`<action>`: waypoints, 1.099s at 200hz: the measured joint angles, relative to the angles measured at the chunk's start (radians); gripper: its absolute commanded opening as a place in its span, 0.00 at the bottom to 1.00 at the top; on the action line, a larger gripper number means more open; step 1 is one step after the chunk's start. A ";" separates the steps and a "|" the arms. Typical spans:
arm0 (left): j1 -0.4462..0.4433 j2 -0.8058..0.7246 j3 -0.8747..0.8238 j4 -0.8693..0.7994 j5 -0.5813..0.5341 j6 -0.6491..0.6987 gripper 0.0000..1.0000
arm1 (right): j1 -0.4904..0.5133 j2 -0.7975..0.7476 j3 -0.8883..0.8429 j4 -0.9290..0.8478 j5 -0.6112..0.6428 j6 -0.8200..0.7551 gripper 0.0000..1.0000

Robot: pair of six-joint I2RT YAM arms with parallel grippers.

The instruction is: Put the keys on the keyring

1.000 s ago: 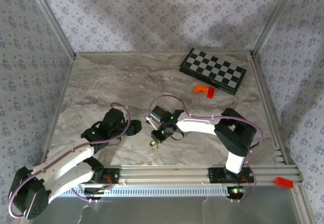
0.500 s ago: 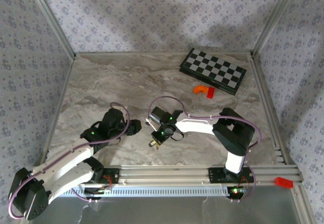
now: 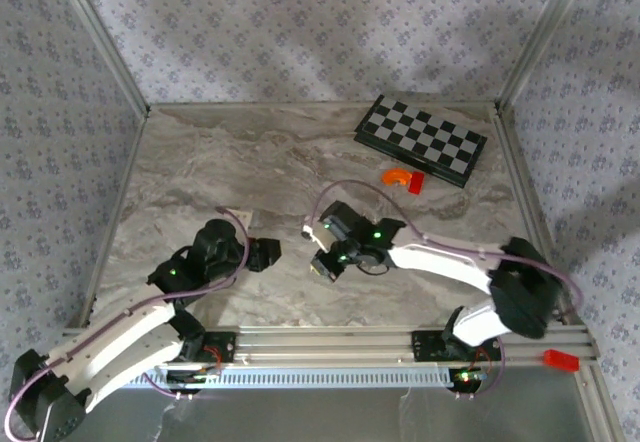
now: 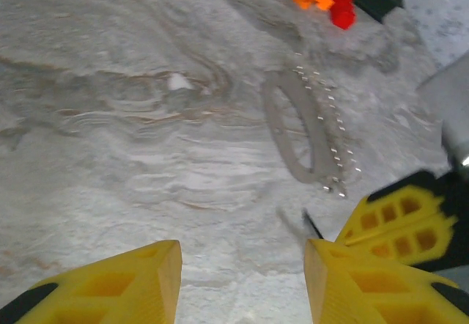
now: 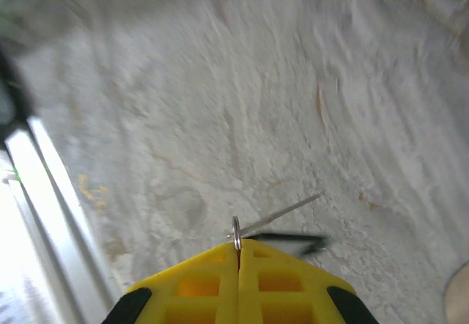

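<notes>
The left gripper (image 4: pixel 242 265), low in the left wrist view, is spread and empty; I think there is only a shadow and dots of light on the table right of centre. The right gripper (image 5: pixel 238 254) pinches a thin metal ring (image 5: pixel 237 230), and both arms stretch low toward the lower middle of the top view.

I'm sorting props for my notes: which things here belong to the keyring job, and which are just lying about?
Job: thin metal ring pinched in the right gripper; open left gripper.
Lying about: chessboard; orange piece; red piece.
</notes>
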State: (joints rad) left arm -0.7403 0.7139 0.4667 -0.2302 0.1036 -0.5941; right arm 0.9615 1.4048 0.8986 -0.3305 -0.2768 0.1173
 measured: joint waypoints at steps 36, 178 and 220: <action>-0.122 0.002 0.052 0.061 0.052 0.090 0.49 | -0.042 -0.238 -0.064 0.066 -0.127 -0.042 0.00; -0.347 0.040 0.191 0.235 0.280 0.325 0.37 | -0.100 -0.557 -0.071 0.043 -0.517 -0.145 0.00; -0.356 0.021 0.195 0.243 0.282 0.325 0.36 | -0.107 -0.568 -0.071 0.019 -0.517 -0.163 0.00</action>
State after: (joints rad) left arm -1.0962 0.7345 0.6613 0.0132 0.3855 -0.2695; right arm 0.8547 0.8371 0.8276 -0.3119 -0.7940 -0.0452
